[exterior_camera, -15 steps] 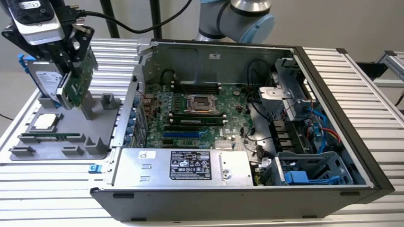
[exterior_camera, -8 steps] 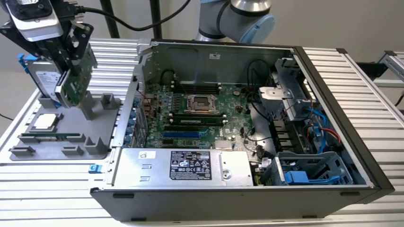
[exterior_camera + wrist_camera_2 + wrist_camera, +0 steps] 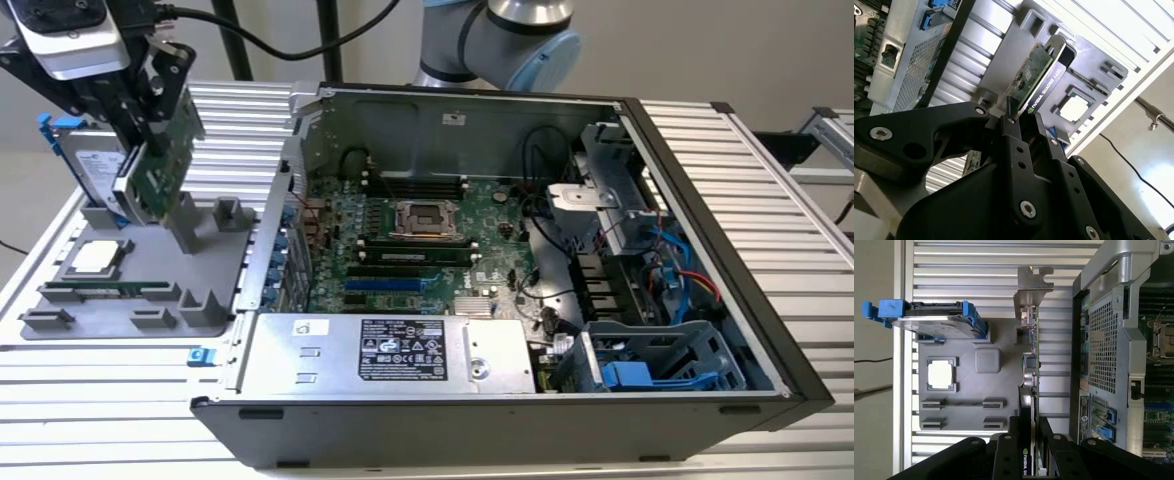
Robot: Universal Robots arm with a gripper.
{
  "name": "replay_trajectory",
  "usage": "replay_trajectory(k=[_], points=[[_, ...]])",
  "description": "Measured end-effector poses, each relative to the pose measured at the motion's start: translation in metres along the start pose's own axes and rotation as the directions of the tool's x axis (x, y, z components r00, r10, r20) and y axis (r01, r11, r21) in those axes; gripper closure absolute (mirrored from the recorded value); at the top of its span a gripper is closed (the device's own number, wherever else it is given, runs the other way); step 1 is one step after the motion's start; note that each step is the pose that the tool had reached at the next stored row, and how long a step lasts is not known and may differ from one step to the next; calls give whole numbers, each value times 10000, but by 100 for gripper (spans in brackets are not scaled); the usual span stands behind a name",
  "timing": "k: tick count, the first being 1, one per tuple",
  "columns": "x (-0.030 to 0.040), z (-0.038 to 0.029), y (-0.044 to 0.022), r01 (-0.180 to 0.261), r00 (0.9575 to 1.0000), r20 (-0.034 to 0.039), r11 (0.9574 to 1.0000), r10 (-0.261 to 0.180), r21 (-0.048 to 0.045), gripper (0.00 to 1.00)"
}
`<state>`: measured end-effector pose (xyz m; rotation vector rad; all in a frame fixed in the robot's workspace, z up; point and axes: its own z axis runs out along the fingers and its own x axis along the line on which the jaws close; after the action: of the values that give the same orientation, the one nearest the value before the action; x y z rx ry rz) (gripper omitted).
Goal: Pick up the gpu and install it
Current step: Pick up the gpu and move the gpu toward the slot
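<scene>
The gpu [image 3: 158,168] stands on edge over the grey holder tray [image 3: 200,300], on the exterior view's left. Its green board [image 3: 1030,75] and black shroud [image 3: 1050,85] show side by side in the second wrist view. In the first wrist view the gpu [image 3: 1030,365] is edge-on, with its silver bracket [image 3: 1032,286] at the far end. My gripper [image 3: 138,118] comes down from above and is shut on the card's upper edge, one black finger [image 3: 1013,135] on each face. Whether the card's lower edge still sits in the holder's slot I cannot tell.
A hard drive in a blue frame [image 3: 83,165] stands beside the card. A processor chip [image 3: 94,257] and a memory stick [image 3: 110,290] lie on the tray. The open computer case [image 3: 694,160] sits on the exterior view's right, with motherboard [image 3: 414,250] and power supply [image 3: 387,350].
</scene>
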<state>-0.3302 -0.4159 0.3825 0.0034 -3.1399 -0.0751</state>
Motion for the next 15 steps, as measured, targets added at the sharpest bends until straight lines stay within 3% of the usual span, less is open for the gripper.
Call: replay_trajectory(k=[15], points=[[0, -62, 3, 0, 10000, -1, 10000, 0, 0, 100]])
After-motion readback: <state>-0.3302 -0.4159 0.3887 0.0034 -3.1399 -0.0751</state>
